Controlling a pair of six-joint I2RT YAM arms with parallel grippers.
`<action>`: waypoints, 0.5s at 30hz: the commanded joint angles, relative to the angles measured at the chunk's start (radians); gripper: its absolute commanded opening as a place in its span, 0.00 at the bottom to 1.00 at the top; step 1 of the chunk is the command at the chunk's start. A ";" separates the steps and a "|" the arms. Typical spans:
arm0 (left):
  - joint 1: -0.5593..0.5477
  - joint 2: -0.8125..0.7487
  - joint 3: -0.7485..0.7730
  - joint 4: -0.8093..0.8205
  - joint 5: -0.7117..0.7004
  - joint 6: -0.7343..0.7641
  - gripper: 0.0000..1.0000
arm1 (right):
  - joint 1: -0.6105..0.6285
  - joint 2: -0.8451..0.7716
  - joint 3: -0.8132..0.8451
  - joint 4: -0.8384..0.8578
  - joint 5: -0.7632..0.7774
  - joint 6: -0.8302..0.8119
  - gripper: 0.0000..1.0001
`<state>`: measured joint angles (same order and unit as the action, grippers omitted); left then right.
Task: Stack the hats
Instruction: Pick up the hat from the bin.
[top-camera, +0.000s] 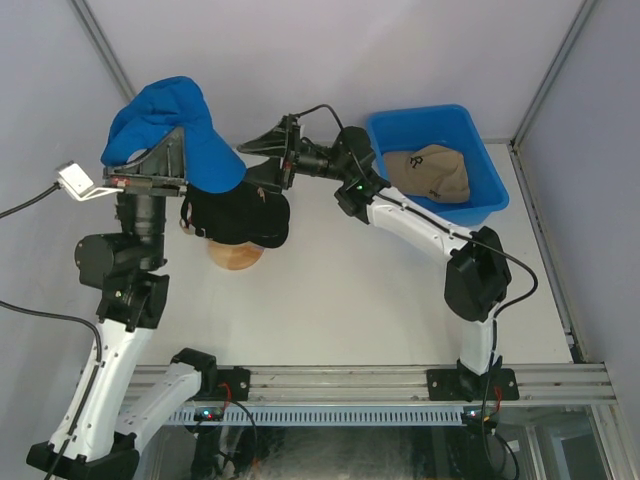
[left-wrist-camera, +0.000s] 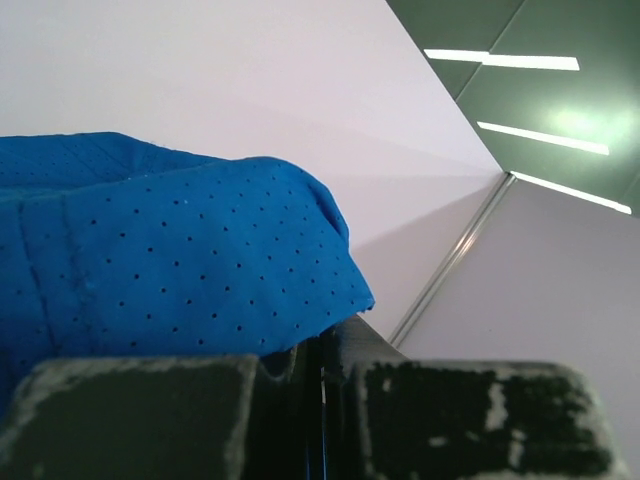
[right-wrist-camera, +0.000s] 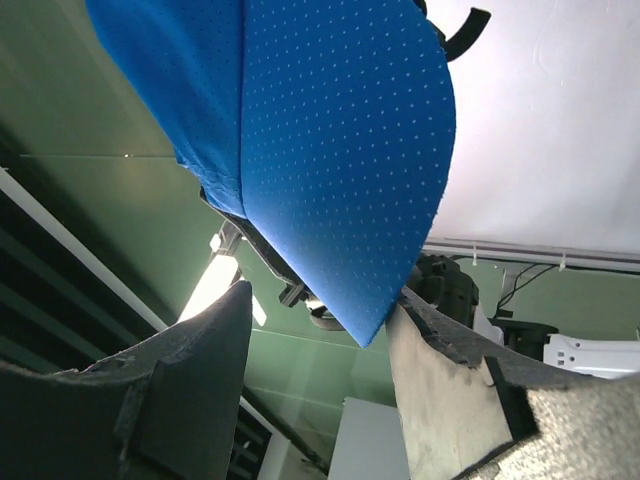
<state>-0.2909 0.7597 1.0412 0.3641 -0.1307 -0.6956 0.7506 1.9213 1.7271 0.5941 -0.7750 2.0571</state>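
Note:
My left gripper (top-camera: 170, 150) is raised at the back left and shut on a blue perforated cap (top-camera: 170, 125), which drapes over it. In the left wrist view the cap (left-wrist-camera: 170, 260) fills the left side above the closed gripper (left-wrist-camera: 325, 400). My right gripper (top-camera: 250, 165) is open and points left at the cap's brim. In the right wrist view the brim (right-wrist-camera: 340, 150) hangs with its tip between the spread fingers of the gripper (right-wrist-camera: 320, 380), close to the right finger (right-wrist-camera: 440, 390). A black cap (top-camera: 240, 215) sits on the wooden head-form (top-camera: 235, 257). A tan cap (top-camera: 430, 172) lies in the blue bin (top-camera: 490, 195).
The blue bin stands at the back right against the enclosure wall. The wooden head-form with the black cap stands left of centre, just below both grippers. A white cabled device (top-camera: 75, 180) hangs at the far left. The arms' bases sit on the rail at the near edge.

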 joint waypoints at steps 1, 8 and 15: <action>-0.005 0.000 0.061 0.027 0.080 0.040 0.00 | 0.027 0.006 0.051 0.042 -0.002 0.048 0.55; -0.004 -0.016 0.036 0.025 0.092 0.039 0.00 | 0.034 0.010 0.047 0.116 0.013 0.084 0.22; -0.005 -0.155 -0.063 -0.069 -0.029 0.106 0.13 | -0.014 0.067 0.051 0.217 -0.034 0.093 0.00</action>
<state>-0.2874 0.6914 1.0233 0.3237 -0.1352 -0.6586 0.7586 1.9430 1.7439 0.7292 -0.7605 2.0922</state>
